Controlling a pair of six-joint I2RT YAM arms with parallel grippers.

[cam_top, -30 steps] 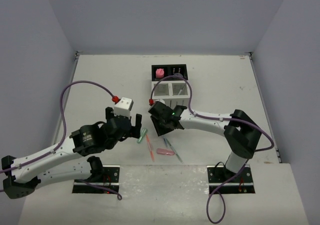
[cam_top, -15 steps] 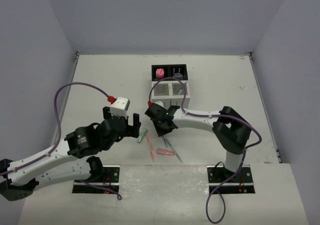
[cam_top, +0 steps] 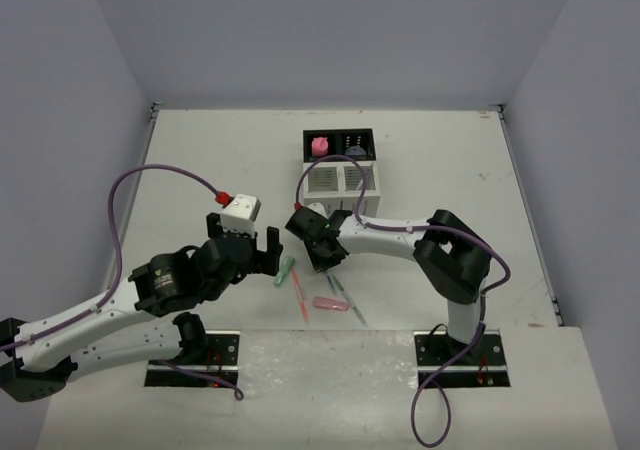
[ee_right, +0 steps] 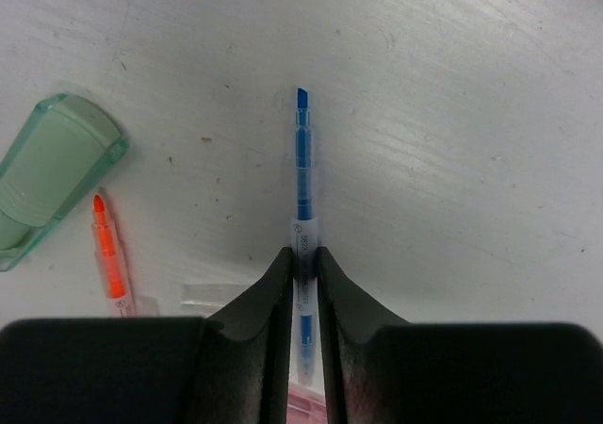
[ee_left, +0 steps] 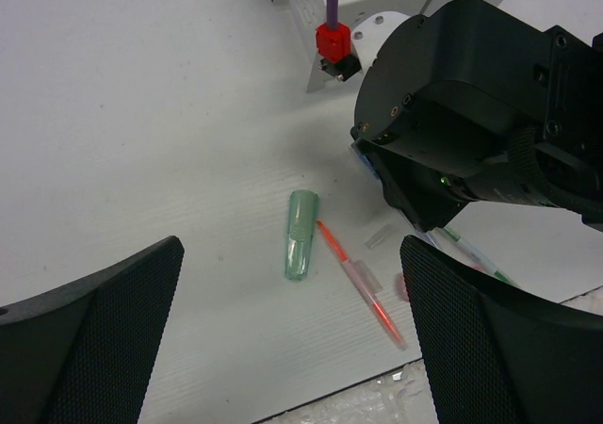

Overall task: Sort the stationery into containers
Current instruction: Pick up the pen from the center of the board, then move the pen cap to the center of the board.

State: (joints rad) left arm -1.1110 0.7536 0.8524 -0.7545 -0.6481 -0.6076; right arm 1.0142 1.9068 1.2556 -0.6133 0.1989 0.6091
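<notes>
The blue pen (ee_right: 301,160) is clamped between the closed fingers (ee_right: 268,301) of the right tool (ee_right: 301,259), its tip pointed away from the tool. It is held low at the bench (ee_right: 471,113); whether it touches cannot be told. Just beside it, the orange pen (ee_right: 108,250) and the green marker (ee_right: 52,174) are laid flat. A pink marker (cam_top: 330,304) is seen nearer the arm bases. The left tool (cam_top: 244,238) is held wide open over the green marker, gripping nothing. Further back the organizer (cam_top: 325,178) is stood, with the pink eraser (cam_top: 320,146) in its left black bin.
</notes>
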